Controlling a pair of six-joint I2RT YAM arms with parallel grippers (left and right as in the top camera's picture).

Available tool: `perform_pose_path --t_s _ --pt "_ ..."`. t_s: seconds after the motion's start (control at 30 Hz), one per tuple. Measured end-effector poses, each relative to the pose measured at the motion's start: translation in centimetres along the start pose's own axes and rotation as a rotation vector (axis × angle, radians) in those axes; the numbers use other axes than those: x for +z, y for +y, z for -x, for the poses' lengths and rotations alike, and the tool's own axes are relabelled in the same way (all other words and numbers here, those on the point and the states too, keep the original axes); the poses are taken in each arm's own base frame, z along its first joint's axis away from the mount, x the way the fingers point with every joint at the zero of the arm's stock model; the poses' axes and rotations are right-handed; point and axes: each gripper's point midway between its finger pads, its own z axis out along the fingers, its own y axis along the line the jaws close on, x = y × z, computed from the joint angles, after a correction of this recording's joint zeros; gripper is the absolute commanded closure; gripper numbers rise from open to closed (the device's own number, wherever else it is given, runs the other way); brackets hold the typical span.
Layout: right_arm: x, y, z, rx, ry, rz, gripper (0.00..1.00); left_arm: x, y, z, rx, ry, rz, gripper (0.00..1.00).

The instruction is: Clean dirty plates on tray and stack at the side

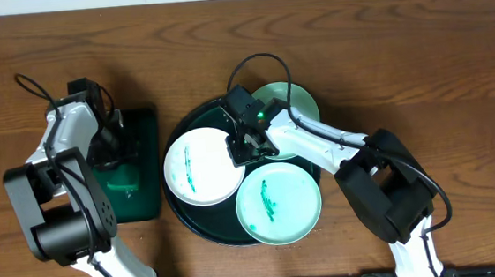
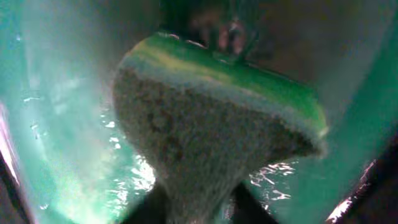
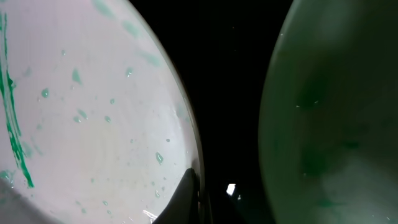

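Tabletop: brown wood-grain tabletop (image 1: 418,54), carrying both trays and the bases of both arms

Round tray: large round dark green-black tray with a raised rim (image 1: 199,220), set at the middle; all three plates are on it

White plate: small round white shallow plate (image 1: 198,166) on the round tray's left half; a green paint-like streak runs down its left part; the right wrist view shows green specks and droplets across it (image 3: 93,124)

Front mint plate: pale mint-aqua round plate (image 1: 279,202) at the tray's front right, smeared green near its centre; its rim lies just beside the white plate

Rear mint plate: second pale mint-aqua round plate (image 1: 296,104) at the tray's back right edge, partly covered by the right arm

Right tool: black two-finger tool (image 1: 244,146) at the white plate's right edge; one dark fingertip (image 3: 185,196) lies on that rim; whether it pinches the rim cannot be told

Left tool: left tool (image 1: 114,153) over the smaller rectangular dark green tray (image 1: 145,129), pressed together on a sponge with a green top layer and a coarse grey-brown underside (image 2: 205,130); wet green surface around it
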Motion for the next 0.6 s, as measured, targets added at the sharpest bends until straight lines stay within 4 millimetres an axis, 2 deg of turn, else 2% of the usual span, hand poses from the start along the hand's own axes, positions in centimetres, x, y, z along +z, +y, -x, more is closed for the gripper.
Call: perform_pose_path --t_s 0.27,0.6 --pt "0.01 -0.02 0.01 -0.002 0.0 0.001 0.99 0.11 0.34 0.03 -0.016 0.002 0.013 0.93" --pt "0.01 -0.02 0.01 -0.002 0.0 0.0 0.99 -0.69 0.26 -0.58 -0.128 0.011 0.009 0.93"
